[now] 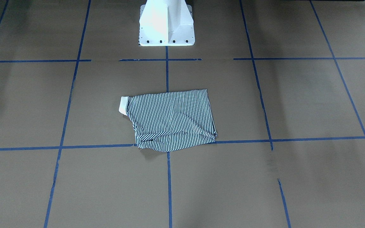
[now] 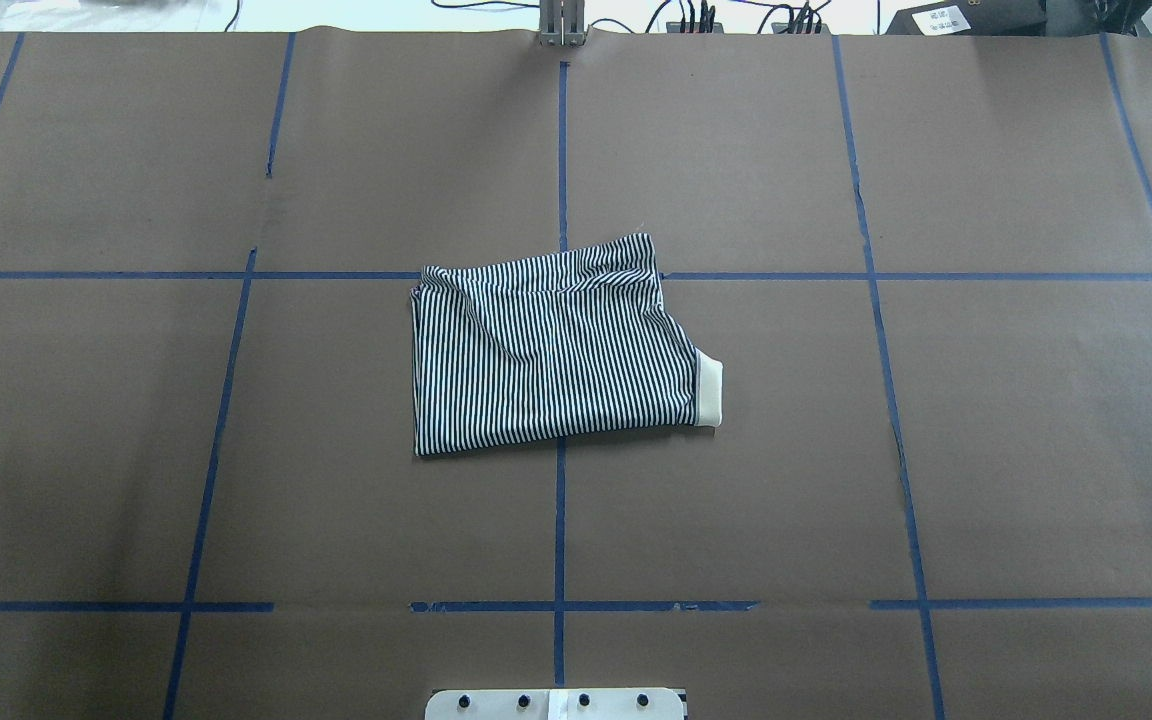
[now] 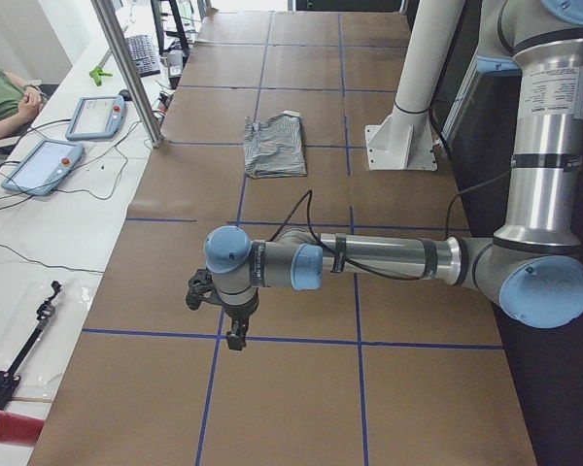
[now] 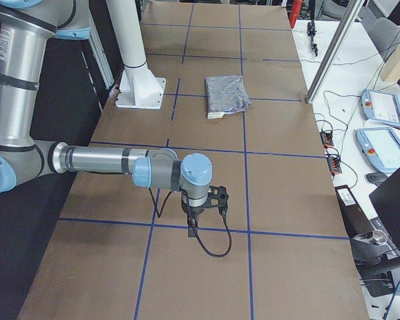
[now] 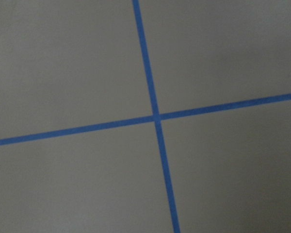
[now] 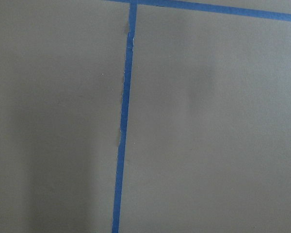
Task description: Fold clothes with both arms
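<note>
The clothes are one navy-and-white striped shirt [image 1: 169, 120] [image 2: 551, 350], lying folded into a rough rectangle at the table's middle, with its cream collar [image 2: 709, 388] poking out on the robot's right. Nothing touches it. My left gripper [image 3: 235, 332] shows only in the exterior left view, hanging over bare brown paper far from the shirt [image 3: 275, 146]; I cannot tell whether it is open or shut. My right gripper [image 4: 193, 230] shows only in the exterior right view, likewise far from the shirt [image 4: 227, 93], and I cannot tell its state. Both wrist views hold only paper and blue tape.
Brown paper with blue tape lines [image 2: 560, 520] covers the table. The white pedestal [image 1: 166, 25] stands at the robot's side. A side bench holds teach pendants [image 3: 41, 165] [image 4: 385, 107], cables and a metal post [image 3: 126, 68]; a person's arm [image 3: 0, 102] rests there.
</note>
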Robot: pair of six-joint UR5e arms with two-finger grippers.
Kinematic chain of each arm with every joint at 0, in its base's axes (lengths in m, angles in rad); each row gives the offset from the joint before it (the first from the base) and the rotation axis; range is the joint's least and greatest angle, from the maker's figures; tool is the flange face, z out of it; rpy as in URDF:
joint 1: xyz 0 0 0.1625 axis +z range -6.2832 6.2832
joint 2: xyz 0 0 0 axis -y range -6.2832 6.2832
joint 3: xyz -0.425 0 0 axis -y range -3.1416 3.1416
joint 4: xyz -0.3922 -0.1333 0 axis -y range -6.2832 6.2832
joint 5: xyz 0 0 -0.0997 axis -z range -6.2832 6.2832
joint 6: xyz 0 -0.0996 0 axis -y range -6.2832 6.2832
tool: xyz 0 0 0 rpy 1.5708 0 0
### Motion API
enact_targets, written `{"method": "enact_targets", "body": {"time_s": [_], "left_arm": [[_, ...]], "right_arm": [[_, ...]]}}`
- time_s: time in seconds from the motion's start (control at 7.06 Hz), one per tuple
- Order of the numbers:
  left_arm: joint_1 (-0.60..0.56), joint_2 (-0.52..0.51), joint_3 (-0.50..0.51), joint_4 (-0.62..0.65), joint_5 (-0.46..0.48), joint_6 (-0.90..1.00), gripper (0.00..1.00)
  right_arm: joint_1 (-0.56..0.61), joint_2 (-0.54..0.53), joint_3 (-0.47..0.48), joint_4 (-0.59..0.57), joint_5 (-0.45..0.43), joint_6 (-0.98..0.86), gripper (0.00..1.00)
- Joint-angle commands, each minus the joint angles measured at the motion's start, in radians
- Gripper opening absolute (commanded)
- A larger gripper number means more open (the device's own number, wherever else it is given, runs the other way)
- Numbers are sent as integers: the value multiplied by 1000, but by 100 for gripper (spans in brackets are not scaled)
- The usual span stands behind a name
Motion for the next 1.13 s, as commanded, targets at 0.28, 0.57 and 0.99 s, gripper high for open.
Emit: {"method": "enact_targets", "body": {"time_s": [0.28,0.57,0.99], "left_arm": [[-84,23,-10,-6,-39,-3,100],[-84,24,-18,-33,-42,5,100],[-80,29,1,-62,4,-6,100]], "right_arm": [[0,0,1,0,0,0,100],[0,0,3,0,0,0,100],[0,3,1,0,-1,2,100]]}}
